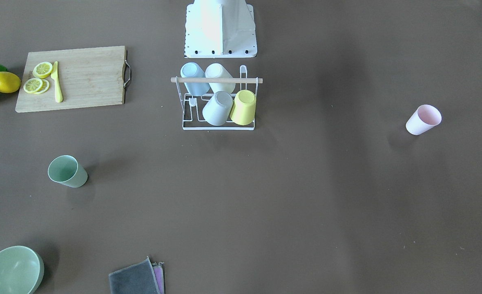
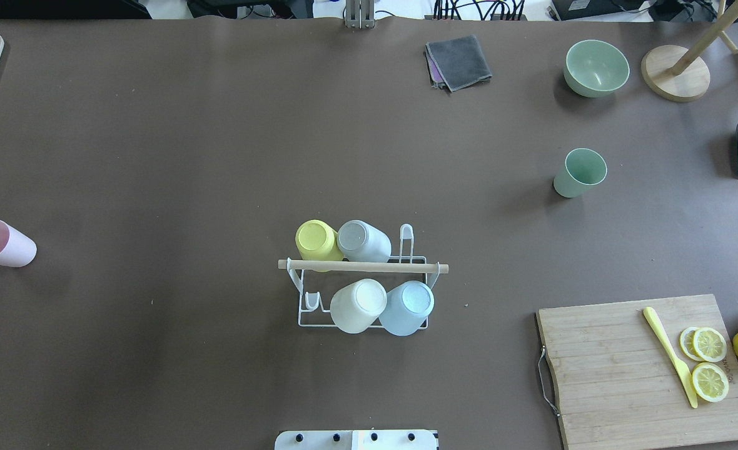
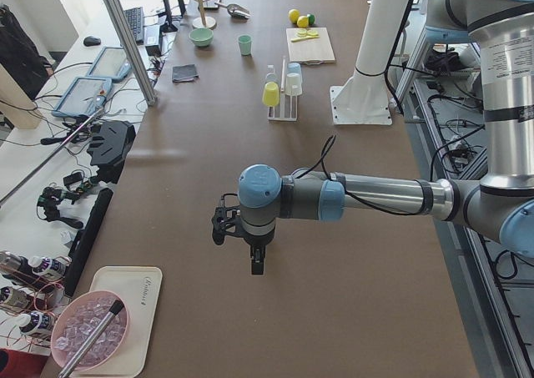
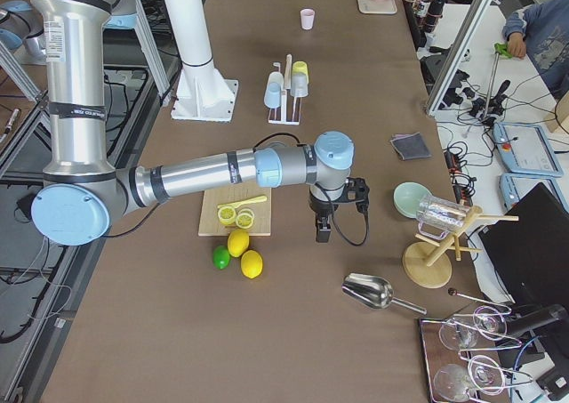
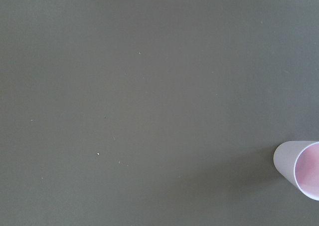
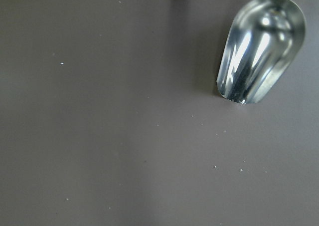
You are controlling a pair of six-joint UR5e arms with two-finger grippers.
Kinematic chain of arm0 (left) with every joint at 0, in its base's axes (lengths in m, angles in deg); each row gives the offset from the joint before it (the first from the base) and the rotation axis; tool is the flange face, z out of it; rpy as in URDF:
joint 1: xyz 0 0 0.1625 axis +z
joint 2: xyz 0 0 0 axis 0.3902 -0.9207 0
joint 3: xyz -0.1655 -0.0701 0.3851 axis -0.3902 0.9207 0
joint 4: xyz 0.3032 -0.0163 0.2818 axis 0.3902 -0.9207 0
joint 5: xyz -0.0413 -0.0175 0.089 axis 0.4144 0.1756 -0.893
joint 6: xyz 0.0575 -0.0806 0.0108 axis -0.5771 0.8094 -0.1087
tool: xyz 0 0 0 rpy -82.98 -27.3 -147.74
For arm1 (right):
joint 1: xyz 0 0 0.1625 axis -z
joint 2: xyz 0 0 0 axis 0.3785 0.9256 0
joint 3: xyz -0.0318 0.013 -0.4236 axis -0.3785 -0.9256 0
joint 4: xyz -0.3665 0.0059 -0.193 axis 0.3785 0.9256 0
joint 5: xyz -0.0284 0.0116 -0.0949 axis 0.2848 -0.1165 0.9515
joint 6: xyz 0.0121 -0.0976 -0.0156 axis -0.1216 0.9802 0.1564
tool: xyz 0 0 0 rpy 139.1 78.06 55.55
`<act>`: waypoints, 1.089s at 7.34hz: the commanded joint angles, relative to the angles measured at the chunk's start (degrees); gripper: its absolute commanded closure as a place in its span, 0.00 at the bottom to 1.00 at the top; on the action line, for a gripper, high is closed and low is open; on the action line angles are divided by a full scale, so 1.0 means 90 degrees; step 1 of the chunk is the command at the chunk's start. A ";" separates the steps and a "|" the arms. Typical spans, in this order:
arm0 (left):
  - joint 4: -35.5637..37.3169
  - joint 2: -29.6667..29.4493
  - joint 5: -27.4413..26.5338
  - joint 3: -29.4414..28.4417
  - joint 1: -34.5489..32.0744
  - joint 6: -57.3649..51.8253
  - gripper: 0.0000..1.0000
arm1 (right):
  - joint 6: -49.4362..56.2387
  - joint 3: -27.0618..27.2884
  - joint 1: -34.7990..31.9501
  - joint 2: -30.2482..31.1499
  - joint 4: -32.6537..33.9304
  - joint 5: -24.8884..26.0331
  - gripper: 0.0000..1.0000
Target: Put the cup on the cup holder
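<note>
Pink plastic cup point(image 5: 298, 166) is cropped at the frame's lower right; left gripper point(image 3: 256, 268) and right gripper point(image 4: 322, 234) spread: cannot tell.

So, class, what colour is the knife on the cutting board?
The knife is yellow, clearest in the overhead exterior view.

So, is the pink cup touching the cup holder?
Apart. The overhead view shows the pink cup far left, a wide stretch of table between it and the cup holder.

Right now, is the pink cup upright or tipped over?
Upright. The pink cup stands on its base, with its open mouth facing up.
</note>
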 commanded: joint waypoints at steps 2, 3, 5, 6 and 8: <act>0.0000 -0.0007 0.0000 -0.0007 0.0000 0.0000 0.02 | -0.0129 -0.0070 0.0872 -0.0800 0.0024 0.0011 0.00; -0.0010 -0.0007 0.0010 -0.0036 0.0000 0.0000 0.02 | -0.0130 -0.0119 0.1049 -0.0996 0.0024 0.0011 0.00; -0.0020 -0.0017 0.0010 -0.0095 0.0010 0.0000 0.02 | -0.0140 -0.0148 0.1459 -0.1416 0.0005 0.0020 0.00; -0.0029 -0.0036 0.0010 -0.0105 0.0010 0.0000 0.02 | -0.0140 -0.0149 0.1548 -0.1573 0.0005 0.0011 0.00; -0.0020 -0.0153 -0.0077 -0.0105 0.0030 0.0000 0.02 | -0.0140 -0.0313 0.1889 -0.1963 0.0005 0.0020 0.00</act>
